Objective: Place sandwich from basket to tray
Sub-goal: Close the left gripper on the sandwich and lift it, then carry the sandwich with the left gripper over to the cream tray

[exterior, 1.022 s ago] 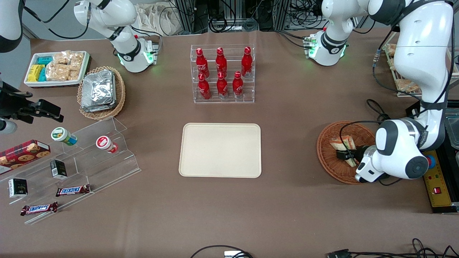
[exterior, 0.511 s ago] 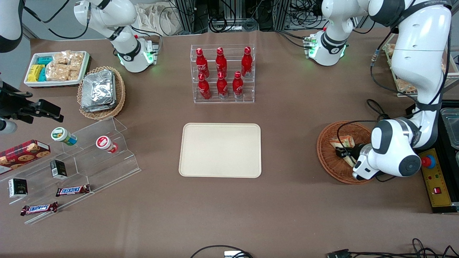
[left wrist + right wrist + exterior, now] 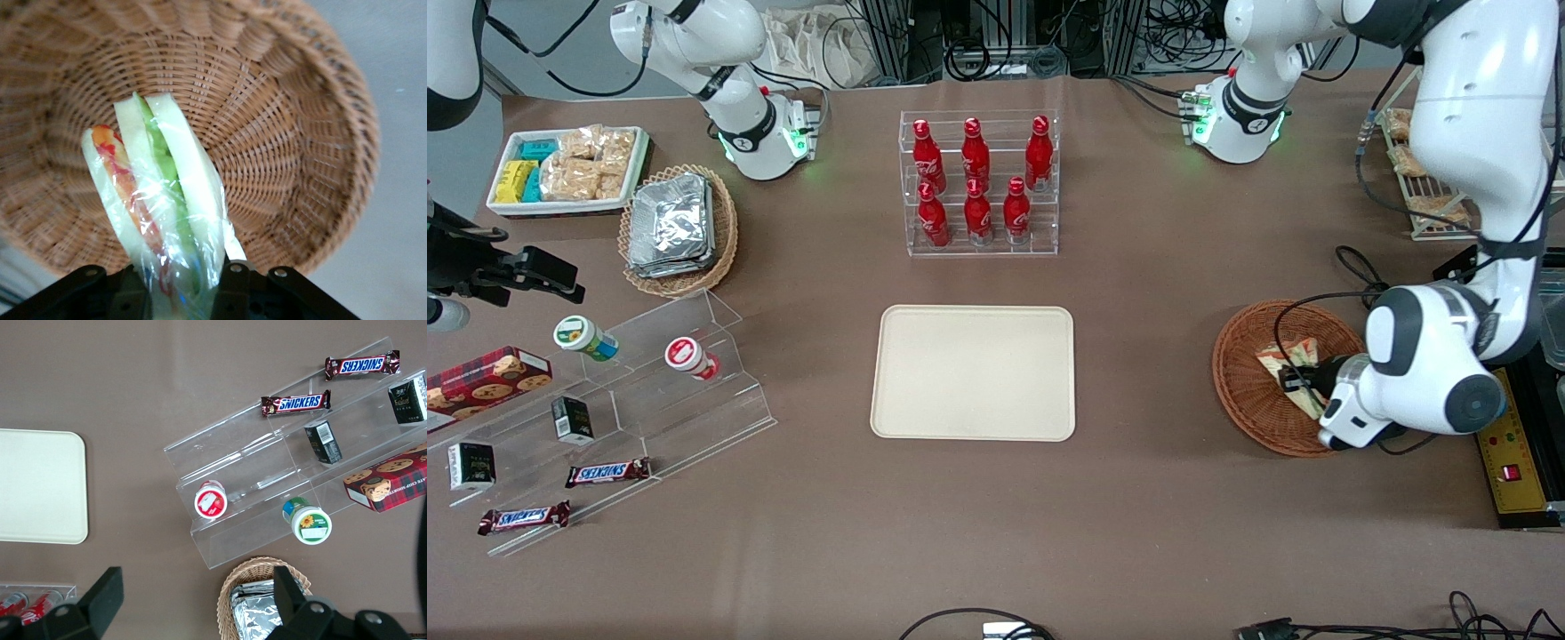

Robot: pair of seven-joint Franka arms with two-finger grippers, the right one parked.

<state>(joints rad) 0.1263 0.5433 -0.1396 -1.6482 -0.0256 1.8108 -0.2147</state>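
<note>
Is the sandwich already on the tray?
No. The sandwich is over the basket, held between the fingers of the pincer, while the tray lies apart from them.

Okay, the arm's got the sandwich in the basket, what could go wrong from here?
The gripper pinches the sandwich through loose plastic wrap near one end, so it might slip or tilt out. It hangs low inside the basket, so it could catch the rim on the way to the tray.
</note>
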